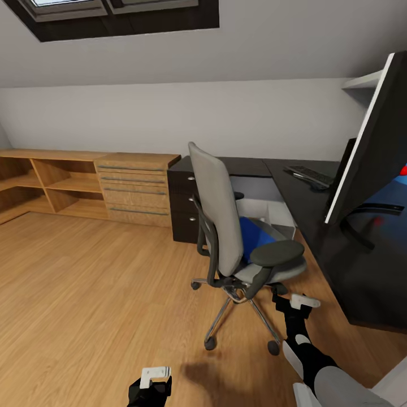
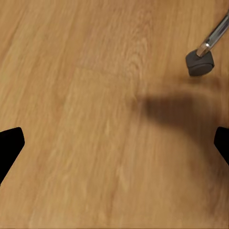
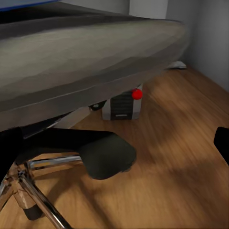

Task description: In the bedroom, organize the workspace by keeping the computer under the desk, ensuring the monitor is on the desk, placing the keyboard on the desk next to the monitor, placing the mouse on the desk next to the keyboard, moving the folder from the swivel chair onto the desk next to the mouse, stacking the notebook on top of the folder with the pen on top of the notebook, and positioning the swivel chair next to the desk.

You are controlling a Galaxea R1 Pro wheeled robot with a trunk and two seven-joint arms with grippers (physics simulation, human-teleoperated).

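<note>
Landmark here is the swivel chair (image 1: 237, 237), so everything's placed off that.

Nearest the camera, the left gripper (image 1: 151, 384) hangs low over the wood floor (image 1: 85, 294), on the near side of the chair and well apart from its chrome base. In the left wrist view its black fingers (image 2: 10, 145) sit at opposite edges of the picture, so they're spread wide with nothing but floor between them, and one chair castor (image 2: 199, 62) shows off to the side.

The right gripper (image 1: 297, 302) is just beside the chair's near castors, low down at the seat's front corner. The right wrist view looks in under the grey seat, with a black armrest pad (image 3: 107, 155) close by; a dark finger (image 3: 222, 143) shows at each side edge, so I can tell it's spread open.

On the chair seat, tucked against the backrest, lies the blue folder (image 1: 253, 230).

Past the chair under the desk stands the light-grey computer (image 3: 123, 105), with a small red dot on its front. The glossy black tabletop (image 1: 350, 271) runs along the chair's far side, and the monitor (image 1: 370, 141) stands on it, big and close. Beyond that is the keyboard (image 1: 310, 175), further back on the same tabletop. Dark drawers with silver knobs (image 1: 183, 203) sit behind the chair, and a light wooden chest with shelves (image 1: 85, 186) lines the wall beyond.
</note>
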